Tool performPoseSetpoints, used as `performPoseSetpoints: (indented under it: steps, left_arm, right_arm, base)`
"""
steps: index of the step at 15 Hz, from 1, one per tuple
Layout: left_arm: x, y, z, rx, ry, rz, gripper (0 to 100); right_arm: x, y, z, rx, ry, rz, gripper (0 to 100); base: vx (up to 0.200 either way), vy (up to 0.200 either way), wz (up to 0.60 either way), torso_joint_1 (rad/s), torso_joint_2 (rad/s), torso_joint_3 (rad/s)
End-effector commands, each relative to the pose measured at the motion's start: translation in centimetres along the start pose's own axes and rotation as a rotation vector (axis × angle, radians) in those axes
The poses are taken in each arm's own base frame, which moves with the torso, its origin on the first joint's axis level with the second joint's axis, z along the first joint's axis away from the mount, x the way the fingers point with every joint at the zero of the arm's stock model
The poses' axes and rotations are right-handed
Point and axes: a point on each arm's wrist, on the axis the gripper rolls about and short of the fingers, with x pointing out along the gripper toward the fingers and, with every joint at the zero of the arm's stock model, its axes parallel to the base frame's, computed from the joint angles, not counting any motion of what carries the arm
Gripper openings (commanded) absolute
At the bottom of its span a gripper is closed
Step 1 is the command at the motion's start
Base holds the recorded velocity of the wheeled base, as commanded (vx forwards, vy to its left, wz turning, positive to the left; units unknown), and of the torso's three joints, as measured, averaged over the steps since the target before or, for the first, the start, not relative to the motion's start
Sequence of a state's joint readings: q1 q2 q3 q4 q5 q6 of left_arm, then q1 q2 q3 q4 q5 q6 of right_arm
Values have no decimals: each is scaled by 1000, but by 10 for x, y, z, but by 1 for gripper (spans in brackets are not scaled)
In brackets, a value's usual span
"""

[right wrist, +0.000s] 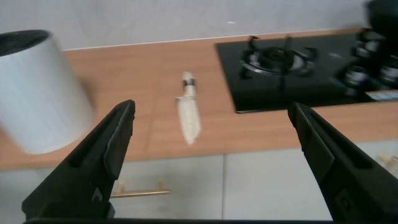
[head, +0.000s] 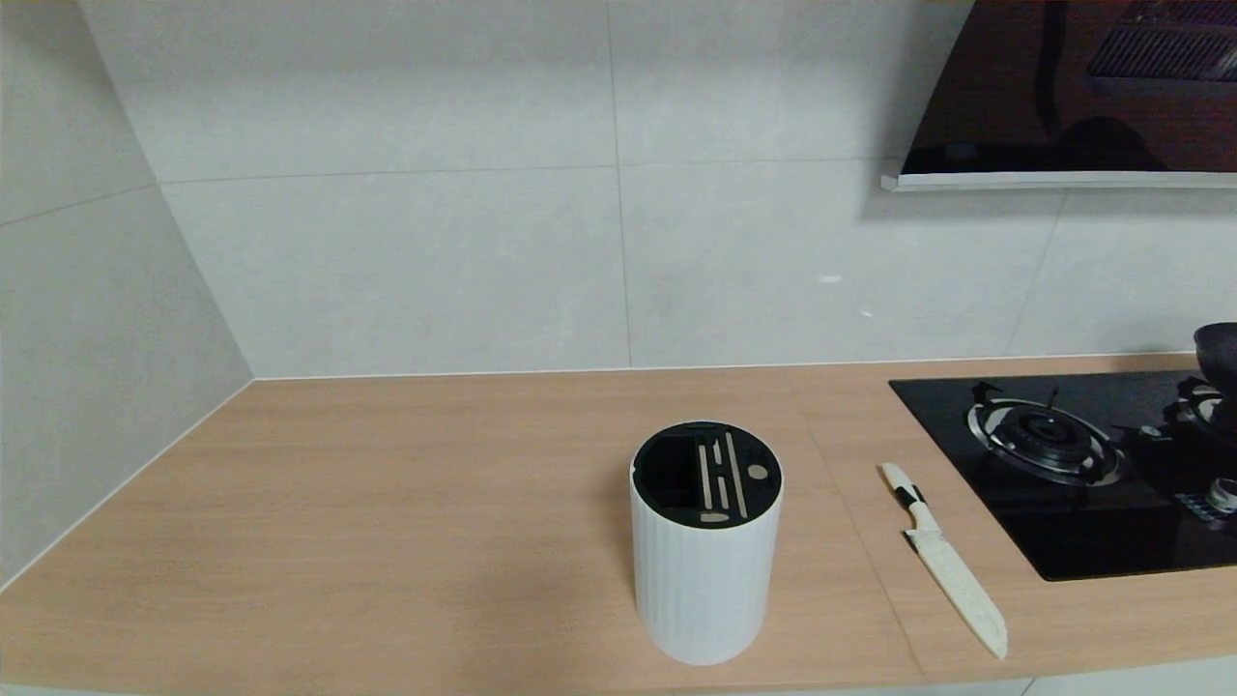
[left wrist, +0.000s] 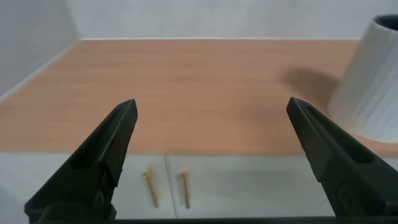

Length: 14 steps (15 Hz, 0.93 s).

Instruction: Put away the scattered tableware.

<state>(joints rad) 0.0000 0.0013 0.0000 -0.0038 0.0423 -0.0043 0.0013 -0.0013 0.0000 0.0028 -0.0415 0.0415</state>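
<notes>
A white knife (head: pixel 942 559) with a speckled blade and a black band on its handle lies flat on the wooden counter (head: pixel 406 503), between the holder and the stove; the right wrist view shows the knife (right wrist: pixel 188 113) too. A white ribbed cylindrical knife holder (head: pixel 705 541) with a black slotted top stands upright near the counter's front edge. The holder (left wrist: pixel 368 84) appears off to one side in the left wrist view, and the holder (right wrist: pixel 38 90) in the right wrist view. My left gripper (left wrist: pixel 211 109) hangs open before the counter edge. My right gripper (right wrist: pixel 211 112) is open, back from the knife.
A black gas stove (head: pixel 1073 454) with burner grates is set in the counter at the right, with a dark pot (head: pixel 1220 353) at its far edge. A range hood (head: pixel 1073 92) hangs above. Tiled walls close the back and left. Cabinet doors with gold handles (left wrist: pixel 166 188) lie below the counter.
</notes>
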Motion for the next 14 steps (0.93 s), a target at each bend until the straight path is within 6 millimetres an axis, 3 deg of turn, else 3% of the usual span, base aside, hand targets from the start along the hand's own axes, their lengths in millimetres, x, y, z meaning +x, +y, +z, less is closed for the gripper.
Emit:
performPoseSetpoints:
  steps: [1, 10, 12, 14]
  left_arm:
    - [0, 0, 0, 0, -1, 1, 100]
    - [0, 0, 0, 0, -1, -1, 100]
    - [0, 0, 0, 0, -1, 1, 100]
    - [0, 0, 0, 0, -1, 1, 100]
  right_arm:
    - [0, 0, 0, 0, 2, -1, 100]
    - [0, 0, 0, -8, 2, 2, 100]
    - [-9, 2, 44, 27, -117, 56, 100]
    - [-2, 4, 49, 8, -51, 102, 100]
  base:
    - [0, 0, 0, 0, 0, 0]
    - [0, 0, 0, 0, 0, 0]
    - [0, 0, 0, 0, 0, 0]
    - [0, 0, 0, 0, 0, 0]
